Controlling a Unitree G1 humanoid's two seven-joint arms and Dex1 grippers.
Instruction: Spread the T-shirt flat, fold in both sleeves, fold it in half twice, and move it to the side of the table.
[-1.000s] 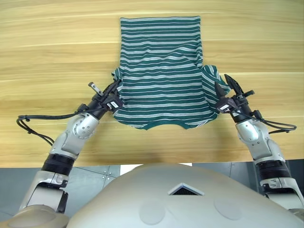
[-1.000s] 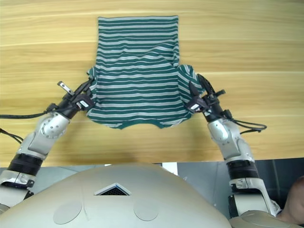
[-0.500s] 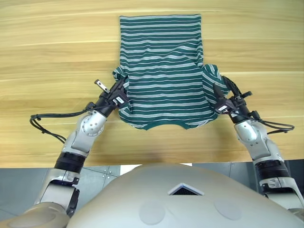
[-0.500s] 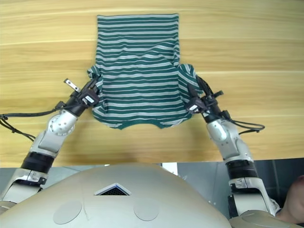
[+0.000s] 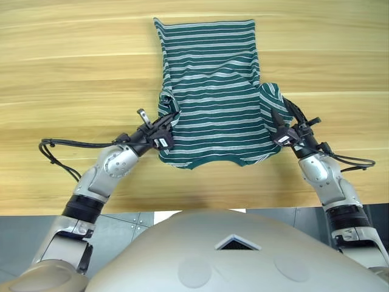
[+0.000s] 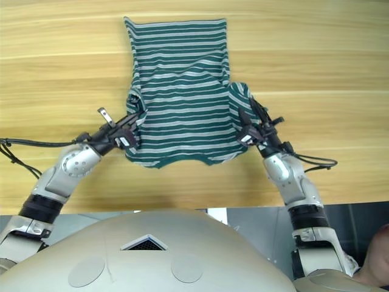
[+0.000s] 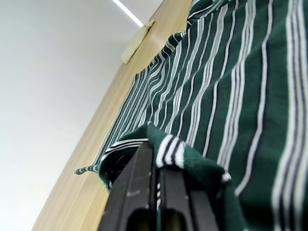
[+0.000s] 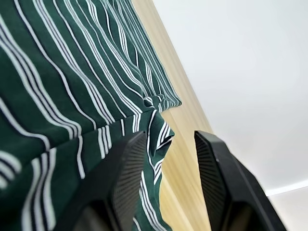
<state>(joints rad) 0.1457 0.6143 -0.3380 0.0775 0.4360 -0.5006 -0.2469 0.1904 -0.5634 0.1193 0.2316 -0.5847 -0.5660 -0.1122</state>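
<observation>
A green T-shirt with white stripes lies on the wooden table, collar end nearest me. My left gripper is shut on the shirt's left sleeve and holds it drawn in over the body. The left wrist view shows its fingers pinching a fold of striped cloth. My right gripper is at the bunched right sleeve with its jaws apart. In the right wrist view the open fingers straddle the sleeve's edge.
Bare wood stretches to the left and right of the shirt. The table's front edge runs just below both arms. A black cable loops beside the left arm.
My left gripper moved right and inward, dragging the left sleeve over the shirt's body; the shirt's left edge pulled in. The right gripper edged slightly toward the shirt.
</observation>
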